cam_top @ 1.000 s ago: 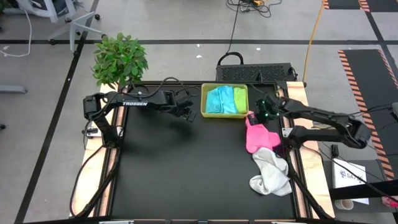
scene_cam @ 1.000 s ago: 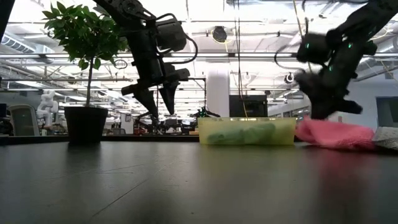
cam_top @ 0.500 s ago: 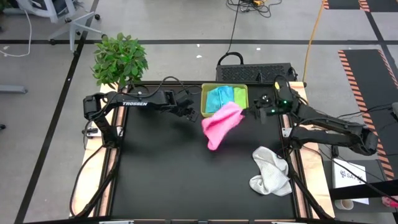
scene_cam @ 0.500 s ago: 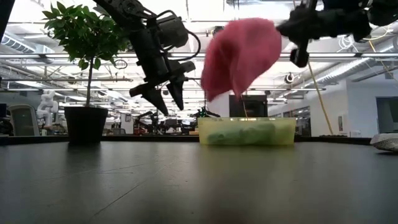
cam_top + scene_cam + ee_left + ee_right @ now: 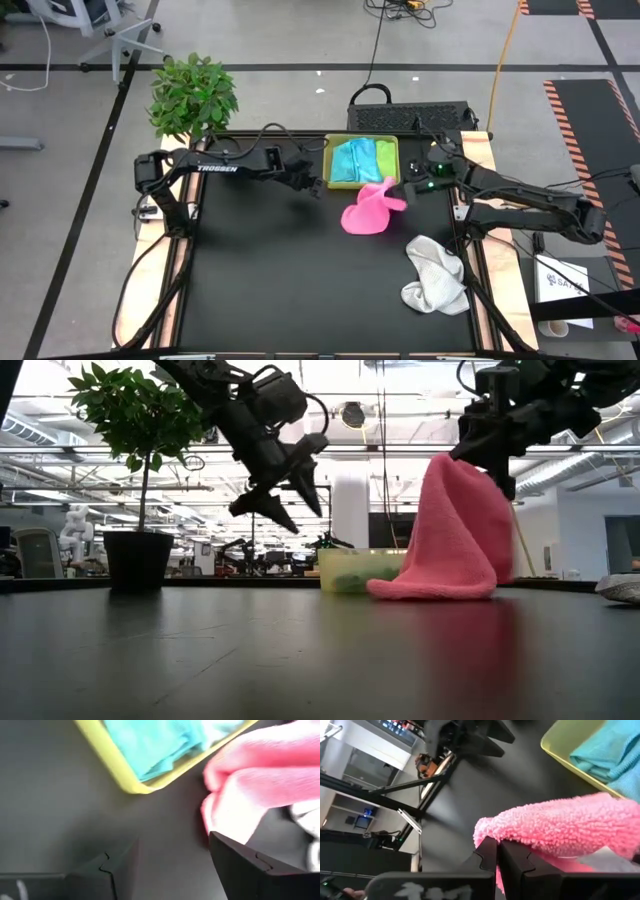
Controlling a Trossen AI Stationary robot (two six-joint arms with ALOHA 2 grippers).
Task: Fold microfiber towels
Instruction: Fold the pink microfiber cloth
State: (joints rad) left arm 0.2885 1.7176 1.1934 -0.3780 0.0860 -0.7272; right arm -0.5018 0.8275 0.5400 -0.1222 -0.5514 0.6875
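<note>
The pink towel (image 5: 366, 213) hangs in a bunch just in front of the yellow-green tray (image 5: 329, 166). My right gripper (image 5: 405, 189) is above its right end and shut on it. The tray holds a teal towel (image 5: 352, 158) and a lime green towel (image 5: 385, 156). A crumpled white towel (image 5: 437, 272) lies at the table's right edge. My left gripper (image 5: 316, 186) hovers open left of the tray, above the table, nothing between its fingers (image 5: 114, 870). My right gripper pinches a bunched upper edge of the pink towel (image 5: 492, 834) between its two shut fingers (image 5: 517, 865). The fingers come from the table's right, slanting slightly down. The towel hangs slack below them (image 5: 455, 520), and its lower end (image 5: 425, 590) rests on the table.
A potted plant (image 5: 192, 97) stands at the far left corner. A black box with cables (image 5: 408, 115) sits behind the tray. The middle and near part of the black table (image 5: 300, 290) are bare.
My right gripper has risen from the table's right edge and swung the pink towel toward the middle. The towel lifted off the table, flared out in the air, and now hangs with its lower end on the table. My left gripper has tipped upward, still open.
</note>
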